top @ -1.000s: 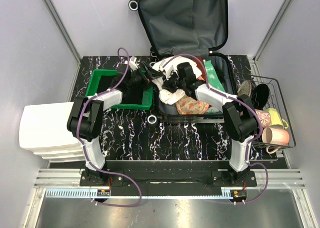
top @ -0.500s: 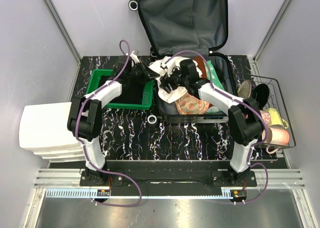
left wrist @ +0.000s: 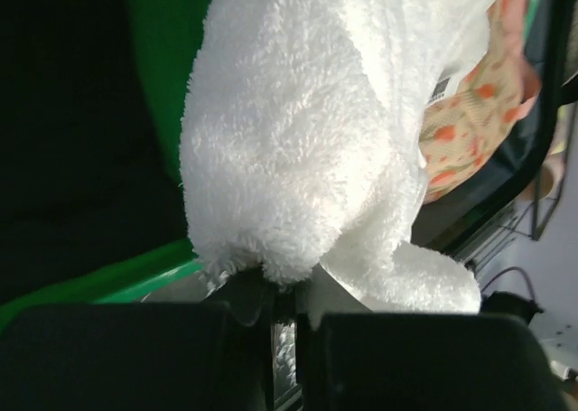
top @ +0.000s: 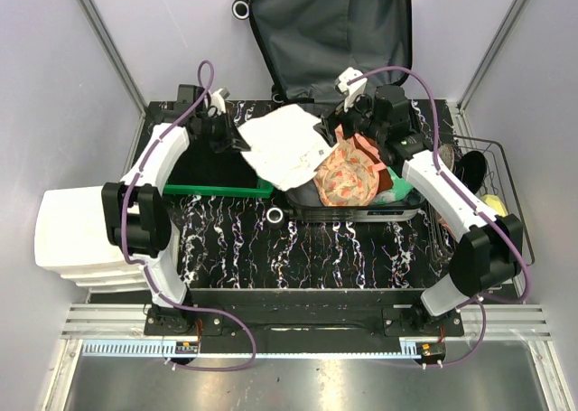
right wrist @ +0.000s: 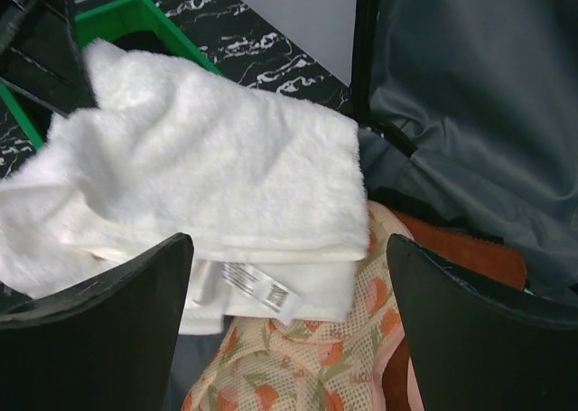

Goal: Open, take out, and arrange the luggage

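Note:
The luggage (top: 330,32) lies open at the back of the table, its grey-lined lid (right wrist: 488,86) propped against the wall. A white towel (top: 289,144) is stretched from the case toward the green bin. My left gripper (top: 237,140) is shut on the towel's left edge; in the left wrist view the towel (left wrist: 307,122) bulges out of the closed gripper (left wrist: 284,303). My right gripper (top: 348,113) hovers open over the case, and in its wrist view the gripper (right wrist: 289,312) holds nothing above the towel (right wrist: 208,176) and an orange-patterned mesh bag (right wrist: 307,366).
A green bin (top: 217,190) sits left of the case, under the towel's edge. A white drawer unit (top: 77,235) stands at the far left. A wire basket (top: 488,194) with cups and plates is at the right. A rust-coloured cloth (right wrist: 461,248) lies inside the case.
My left gripper closed on the towel and drew it left and up, spreading it out. My right gripper let go, opened wide and pulled back toward the lid.

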`<state>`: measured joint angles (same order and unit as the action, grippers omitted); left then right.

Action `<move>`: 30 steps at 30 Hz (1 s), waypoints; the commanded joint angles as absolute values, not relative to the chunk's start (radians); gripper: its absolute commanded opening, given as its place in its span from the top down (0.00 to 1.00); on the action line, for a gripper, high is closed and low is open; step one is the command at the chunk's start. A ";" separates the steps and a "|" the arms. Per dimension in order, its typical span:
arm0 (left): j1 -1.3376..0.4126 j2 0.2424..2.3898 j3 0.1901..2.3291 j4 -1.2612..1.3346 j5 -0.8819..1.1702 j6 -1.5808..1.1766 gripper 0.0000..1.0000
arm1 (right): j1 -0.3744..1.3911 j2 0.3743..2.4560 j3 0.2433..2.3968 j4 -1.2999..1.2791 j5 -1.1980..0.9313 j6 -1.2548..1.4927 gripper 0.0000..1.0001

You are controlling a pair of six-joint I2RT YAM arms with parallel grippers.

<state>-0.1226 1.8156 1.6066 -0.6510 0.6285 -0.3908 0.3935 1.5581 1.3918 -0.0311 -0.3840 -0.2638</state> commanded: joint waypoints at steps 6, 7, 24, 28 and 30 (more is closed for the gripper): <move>-0.009 2.028 2.044 -1.207 0.508 0.198 1.00 | 0.376 1.548 1.359 -0.084 -0.365 -0.267 0.01; 0.000 2.046 2.110 -1.244 0.488 0.240 1.00 | 0.376 1.549 1.359 -0.084 -0.367 -0.265 0.01; 0.127 2.215 2.276 -1.050 0.088 0.386 1.00 | 0.376 1.546 1.361 -0.103 -0.360 -0.262 0.00; 0.130 2.195 2.257 -0.951 0.029 0.402 1.00 | 0.376 1.549 1.362 -0.106 -0.364 -0.261 0.00; 0.127 2.184 2.209 -0.882 0.037 0.428 1.00 | 0.376 1.551 1.364 -0.104 -0.365 -0.265 0.00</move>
